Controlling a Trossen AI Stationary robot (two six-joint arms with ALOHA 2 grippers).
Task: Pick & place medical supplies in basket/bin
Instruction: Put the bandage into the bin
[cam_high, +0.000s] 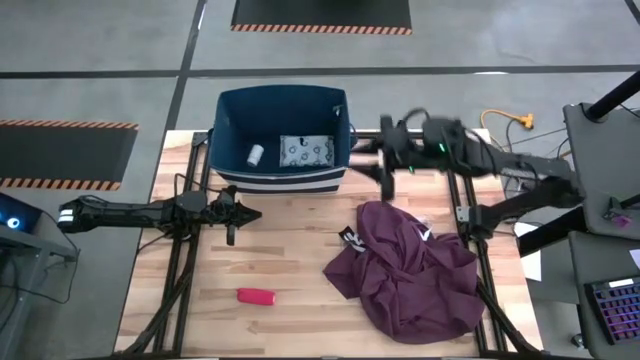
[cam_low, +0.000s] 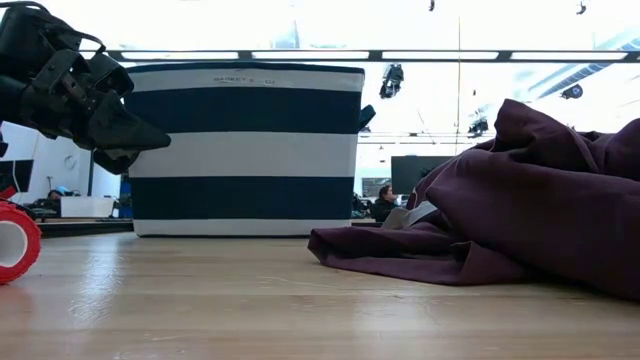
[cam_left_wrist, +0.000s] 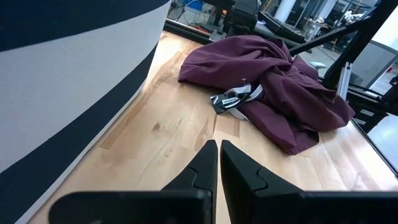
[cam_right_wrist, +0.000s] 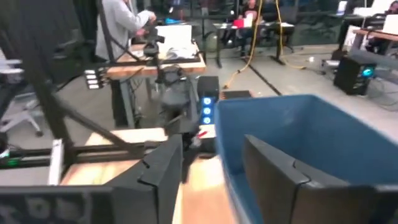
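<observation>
Two supplies, a white cylinder (cam_high: 255, 154) and the dotted packet (cam_high: 306, 151), lay inside the bin (cam_high: 229, 110); the red piece (cam_high: 255, 296) remained on the tabletop (cam_high: 300, 250). Left tool (cam_high: 233, 213) was clenched empty, right tool (cam_high: 388, 163) closing beside the bin's rim, where it risked clipping the wall.

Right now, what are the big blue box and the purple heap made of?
The big dark-blue rectangular bin with white stripes looks like stiff woven fabric: matte, soft-edged, flat-sided. The crumpled maroon heap looks like thin cloth: it folds and drapes loosely. The tabletop looks like pale wooden planks, with visible grain and seams.
</observation>
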